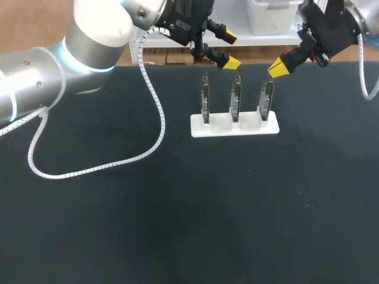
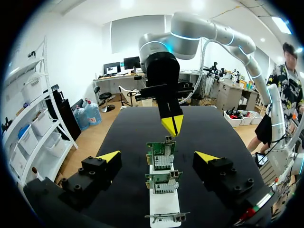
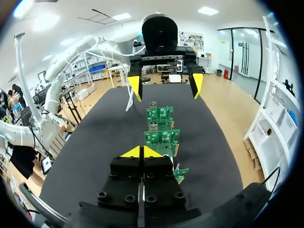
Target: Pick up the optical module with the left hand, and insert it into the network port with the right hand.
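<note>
Three green circuit boards with metal network ports stand upright in a white holder [image 1: 220, 126]: left [image 1: 205, 102], middle [image 1: 236, 98], right [image 1: 266, 99]. I cannot make out a separate optical module in any view. My left gripper [image 1: 231, 51] hangs open behind the row, holding nothing; in the left wrist view [image 2: 158, 156] the boards [image 2: 161, 161] line up ahead between its fingers. My right gripper [image 1: 277, 67] is shut, its tips just above and beside the right board's top edge, with nothing visible in it. The right wrist view shows its closed tips [image 3: 142, 152] over the nearest board [image 3: 179, 173].
The table [image 1: 177, 213] is covered in black cloth, with the holder near its far middle. A white coiled cable [image 1: 151, 94] hangs from my left arm and loops low over the table's left part.
</note>
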